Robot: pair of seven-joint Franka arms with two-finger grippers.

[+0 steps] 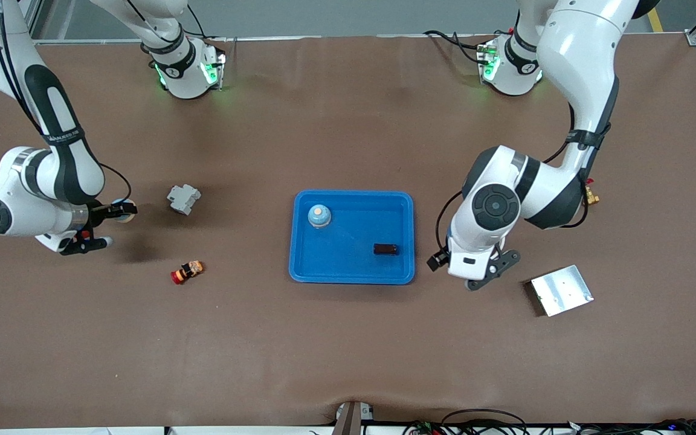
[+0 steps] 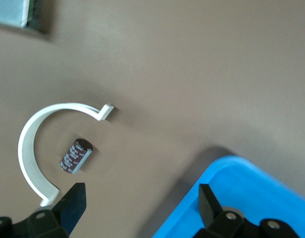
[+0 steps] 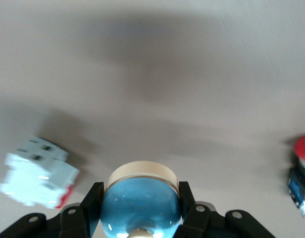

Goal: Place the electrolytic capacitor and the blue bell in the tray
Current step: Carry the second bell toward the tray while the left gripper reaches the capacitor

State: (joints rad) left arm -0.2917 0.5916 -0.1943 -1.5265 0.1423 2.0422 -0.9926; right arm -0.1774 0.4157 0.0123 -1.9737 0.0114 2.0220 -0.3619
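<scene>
The blue tray [image 1: 353,275] lies mid-table and holds a blue bell [image 1: 319,215] and a small dark cylinder [image 1: 385,249]. My right gripper [image 1: 115,211] is shut on a second blue bell [image 1: 125,210] with a cream base, held over the table at the right arm's end; the right wrist view shows its fingers [image 3: 90,198] clamping this bell [image 3: 141,203]. My left gripper [image 1: 493,270] is open and empty beside the tray's end. In the left wrist view it [image 2: 141,198] hangs over the tray rim [image 2: 227,173], with a dark brown electrolytic capacitor [image 2: 76,156] lying on the table nearby.
A white curved plastic piece [image 2: 28,148] arcs round the capacitor; the left arm hides both in the front view. A silver metal plate [image 1: 560,290] lies toward the left arm's end. A grey circuit breaker [image 1: 183,198] and a red push-button switch [image 1: 186,272] lie near the right gripper.
</scene>
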